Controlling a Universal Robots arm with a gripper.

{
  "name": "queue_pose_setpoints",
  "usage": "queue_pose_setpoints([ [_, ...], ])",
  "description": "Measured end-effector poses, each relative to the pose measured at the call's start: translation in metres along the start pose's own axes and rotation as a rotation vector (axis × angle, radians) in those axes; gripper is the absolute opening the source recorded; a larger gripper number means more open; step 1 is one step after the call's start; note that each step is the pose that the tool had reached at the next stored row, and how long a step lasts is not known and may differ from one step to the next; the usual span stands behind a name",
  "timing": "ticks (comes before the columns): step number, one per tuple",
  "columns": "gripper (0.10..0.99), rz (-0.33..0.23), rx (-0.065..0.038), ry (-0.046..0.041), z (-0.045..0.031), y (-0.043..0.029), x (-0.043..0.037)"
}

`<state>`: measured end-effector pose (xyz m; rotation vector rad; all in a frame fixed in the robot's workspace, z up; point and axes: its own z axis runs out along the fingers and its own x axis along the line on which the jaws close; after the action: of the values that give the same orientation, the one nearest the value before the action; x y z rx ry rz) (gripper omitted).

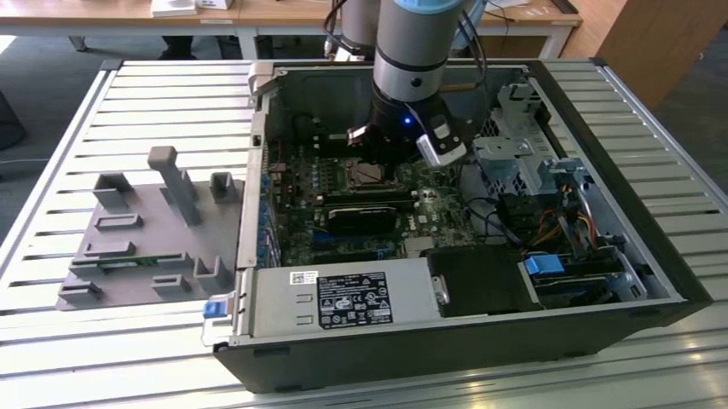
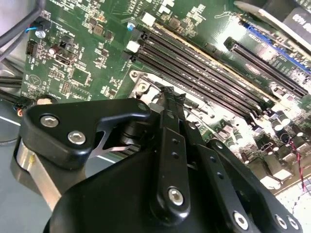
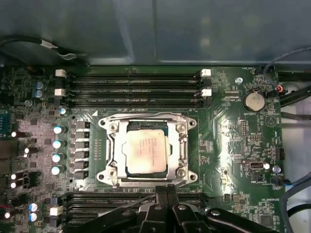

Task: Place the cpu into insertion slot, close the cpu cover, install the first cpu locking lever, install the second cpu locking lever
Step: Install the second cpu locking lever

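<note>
In the first wrist view the cpu (image 3: 146, 150), a dull grey-tan square, lies in the socket. The silver cpu cover (image 3: 112, 151) lies flat around it, framing it through its window. My gripper (image 3: 165, 190) is shut with its black fingertips pressed together just off one edge of the socket, and I see nothing held between them. A thin wire lever (image 3: 138, 199) runs slantwise beside the fingertips. In the second wrist view the gripper (image 2: 170, 97) hovers by a socket corner. In the exterior view the gripper (image 1: 387, 158) stands over the socket (image 1: 366, 175) inside the computer case.
Black memory slots (image 3: 131, 90) flank the socket on two sides. A black card (image 1: 364, 217) lies nearer the power supply (image 1: 341, 298). Cables and a drive cage (image 1: 534, 170) fill the exterior view's right. A grey fixture (image 1: 148, 230) sits outside the case on the exterior view's left.
</note>
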<state>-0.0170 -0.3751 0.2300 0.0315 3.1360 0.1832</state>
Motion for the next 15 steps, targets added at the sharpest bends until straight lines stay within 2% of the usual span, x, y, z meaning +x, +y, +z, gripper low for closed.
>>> queue_pose_setpoints([
  [10,0.118,0.0,-0.005,-0.0004,0.0001,-0.0026,0.0256],
  [12,0.118,0.0,-0.006,-0.0005,0.0008,-0.0029,0.0282],
  [13,0.118,0.0,-0.009,-0.0002,0.0008,-0.0035,0.0282],
  [15,0.118,0.0,-0.029,0.0001,0.0006,-0.0061,0.0282],
])
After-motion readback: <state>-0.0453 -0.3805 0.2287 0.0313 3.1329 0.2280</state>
